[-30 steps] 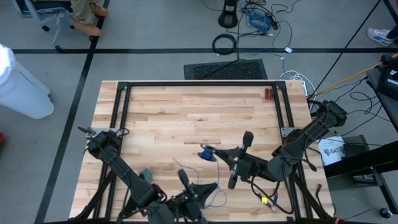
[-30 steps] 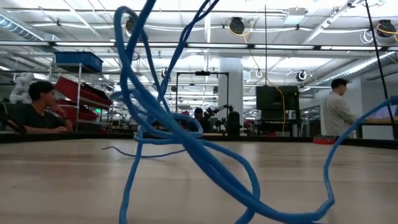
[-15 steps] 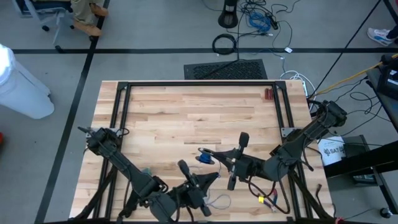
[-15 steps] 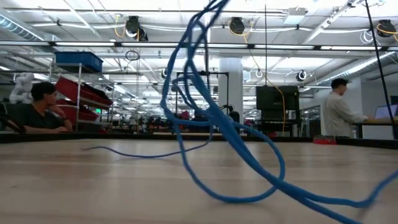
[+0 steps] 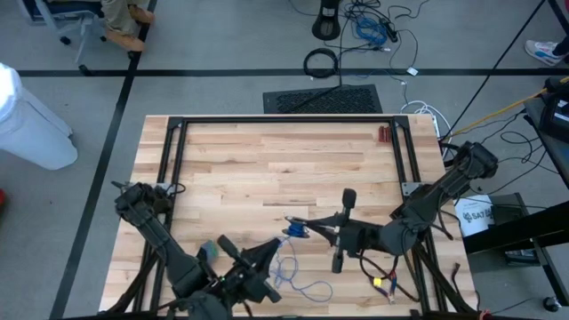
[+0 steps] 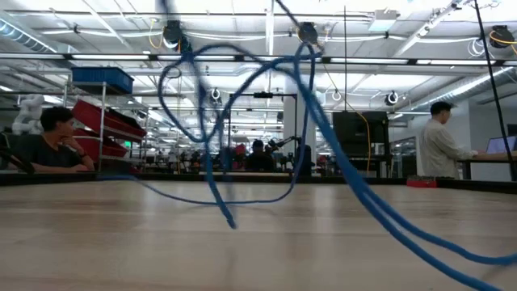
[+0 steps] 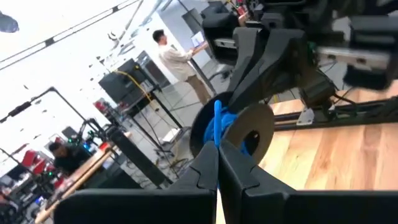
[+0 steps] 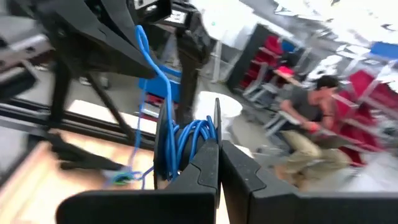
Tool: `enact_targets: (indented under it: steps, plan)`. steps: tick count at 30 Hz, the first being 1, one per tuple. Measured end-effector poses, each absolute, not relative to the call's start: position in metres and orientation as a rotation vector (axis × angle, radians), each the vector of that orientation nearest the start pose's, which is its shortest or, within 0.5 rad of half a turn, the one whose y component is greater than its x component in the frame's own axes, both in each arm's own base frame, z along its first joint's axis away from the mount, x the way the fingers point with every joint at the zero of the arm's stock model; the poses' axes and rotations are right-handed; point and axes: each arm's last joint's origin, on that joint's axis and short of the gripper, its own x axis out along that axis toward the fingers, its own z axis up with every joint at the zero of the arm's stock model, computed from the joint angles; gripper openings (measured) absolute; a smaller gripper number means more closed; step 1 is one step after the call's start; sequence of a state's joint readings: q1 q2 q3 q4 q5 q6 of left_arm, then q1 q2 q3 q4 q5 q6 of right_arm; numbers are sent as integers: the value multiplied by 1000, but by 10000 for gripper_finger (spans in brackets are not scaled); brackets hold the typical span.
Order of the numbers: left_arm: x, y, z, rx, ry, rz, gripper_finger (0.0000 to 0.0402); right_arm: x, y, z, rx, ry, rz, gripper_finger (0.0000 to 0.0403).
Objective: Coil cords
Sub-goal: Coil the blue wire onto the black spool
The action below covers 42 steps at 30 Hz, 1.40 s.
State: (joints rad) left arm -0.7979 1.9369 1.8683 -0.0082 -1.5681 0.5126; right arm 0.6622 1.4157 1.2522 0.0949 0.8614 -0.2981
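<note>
Only one bit of lettering is showing: a white bucket [image 5: 474, 216] is standing off the table at about four o'clock in the high view, bearing dark letters that look like "SAT" (the rest is hidden).

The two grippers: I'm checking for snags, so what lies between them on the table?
In the high view, only the blue cord spans from the left gripper to the right gripper, over bare wooden table.
</note>
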Motion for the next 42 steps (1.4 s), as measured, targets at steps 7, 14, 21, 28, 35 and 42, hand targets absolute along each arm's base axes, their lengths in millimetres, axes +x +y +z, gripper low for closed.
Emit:
enact_targets:
  steps: [7,14,21,28,35,42]
  plan:
    - [317,-293,387,613,243,729,2,245,172,389,-188,86,44,0]
    - [318,-293,378,681,272,728,2,229,174,395,-165,101,137,0]
    - [318,-292,376,687,275,728,2,218,176,401,-157,78,162,0]
    - [318,-292,376,685,274,727,2,213,179,403,-159,74,182,0]
    - [316,-294,374,708,280,719,33,213,178,402,-168,76,177,0]
    - [311,-300,374,707,270,690,75,208,174,408,-153,59,178,0]
